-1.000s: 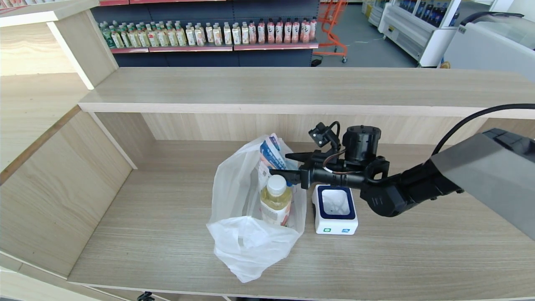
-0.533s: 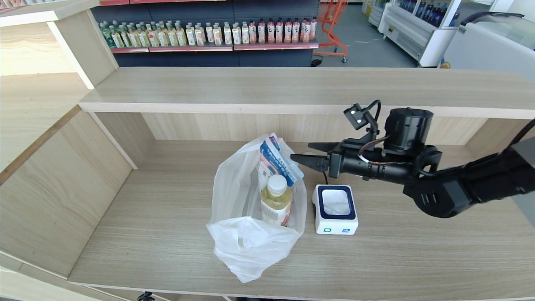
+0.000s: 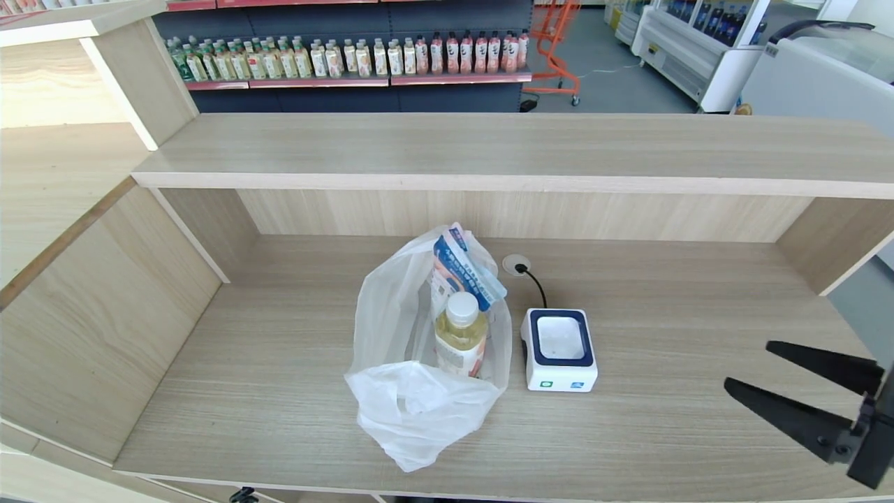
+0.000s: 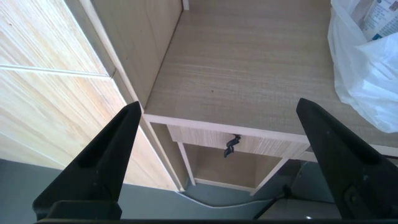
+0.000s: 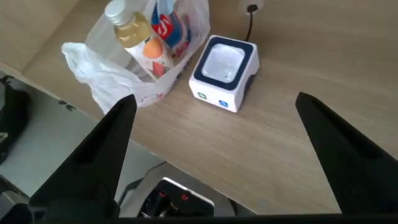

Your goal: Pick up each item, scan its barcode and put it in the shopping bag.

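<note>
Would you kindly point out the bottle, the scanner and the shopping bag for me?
bottle [image 3: 461,337]: head view, yellow body.
scanner [image 3: 559,341]: head view, top window.
shopping bag [image 3: 412,409]: head view, crumpled front wall.

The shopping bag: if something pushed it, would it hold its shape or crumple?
The shopping bag is thin, wrinkled plastic, so it would probably crumple rather than slide. The bottle and packet standing inside likely weigh it down, though the upright bottle might tip.

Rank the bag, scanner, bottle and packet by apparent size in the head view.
1. bag, clearly the largest
2. scanner
3. bottle and packet: they look about alike, and both are partly hidden inside the bag, so they are not ranked against each other.
</note>
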{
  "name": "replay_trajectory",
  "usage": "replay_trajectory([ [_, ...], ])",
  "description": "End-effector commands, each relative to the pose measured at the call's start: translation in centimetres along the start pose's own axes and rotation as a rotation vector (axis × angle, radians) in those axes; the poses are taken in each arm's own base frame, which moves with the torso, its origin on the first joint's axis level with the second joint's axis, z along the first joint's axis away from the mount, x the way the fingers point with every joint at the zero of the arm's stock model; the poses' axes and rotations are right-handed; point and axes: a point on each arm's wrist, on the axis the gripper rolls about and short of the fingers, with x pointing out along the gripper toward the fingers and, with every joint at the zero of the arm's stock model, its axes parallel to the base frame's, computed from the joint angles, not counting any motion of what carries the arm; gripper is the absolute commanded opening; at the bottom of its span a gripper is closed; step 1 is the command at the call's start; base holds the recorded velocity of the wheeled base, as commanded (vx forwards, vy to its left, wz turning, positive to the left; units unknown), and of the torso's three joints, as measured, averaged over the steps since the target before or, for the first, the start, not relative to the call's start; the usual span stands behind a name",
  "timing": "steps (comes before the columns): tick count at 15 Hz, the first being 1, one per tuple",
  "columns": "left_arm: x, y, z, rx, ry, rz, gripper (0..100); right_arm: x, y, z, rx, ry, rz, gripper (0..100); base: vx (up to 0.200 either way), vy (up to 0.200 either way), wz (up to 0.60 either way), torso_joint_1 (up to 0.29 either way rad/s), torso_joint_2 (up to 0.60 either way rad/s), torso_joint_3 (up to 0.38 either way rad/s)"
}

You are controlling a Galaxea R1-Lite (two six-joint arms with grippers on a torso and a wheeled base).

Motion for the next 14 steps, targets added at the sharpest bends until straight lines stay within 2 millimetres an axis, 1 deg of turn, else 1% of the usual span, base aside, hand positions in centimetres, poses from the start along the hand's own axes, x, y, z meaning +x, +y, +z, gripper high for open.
replay_trajectory([
  [1, 0.0, 0.0, 0.0, 0.0, 0.0, 0.0, 100, -9.2, 3.4, -9.7, -0.048, -0.038, -0.513, 100, 0.0, 0.0, 0.0, 0.0, 0.0, 0.0],
  [2, 0.0, 0.0, 0.0, 0.0, 0.0, 0.0, 100, -10.0, 3.9, -11.2, -0.045, -0.043, -0.527, 100, 0.0, 0.0, 0.0, 0.0, 0.0, 0.0],
  [3, 0.0, 0.0, 0.0, 0.0, 0.0, 0.0, 100, -10.5, 4.2, -11.5, -0.069, -0.109, -0.514, 100, 0.0, 0.0, 0.0, 0.0, 0.0, 0.0],
  [4, 0.0, 0.0, 0.0, 0.0, 0.002, 0.0, 100, -10.9, 4.4, -11.7, -0.088, -0.167, -0.505, 100, 0.0, 0.0, 0.0, 0.0, 0.0, 0.0],
  [11, 0.0, 0.0, 0.0, 0.0, 0.0, 0.0, 100, -10.9, 4.4, -11.8, -0.066, -0.169, -0.506, 100, 0.0, 0.0, 0.0, 0.0, 0.0, 0.0],
  [12, 0.0, 0.0, 0.0, 0.0, 0.0, 0.0, 100, -10.9, 4.4, -11.8, -0.059, -0.171, -0.507, 0, 0.0, 0.0, 0.0, 0.0, 0.0, 0.0],
  [14, 0.0, 0.0, 0.0, 0.0, 0.002, 0.0, 100, -10.9, 4.4, -11.8, -0.076, -0.166, -0.512, 0, 0.0, 0.0, 0.0, 0.0, 0.0, 0.0],
])
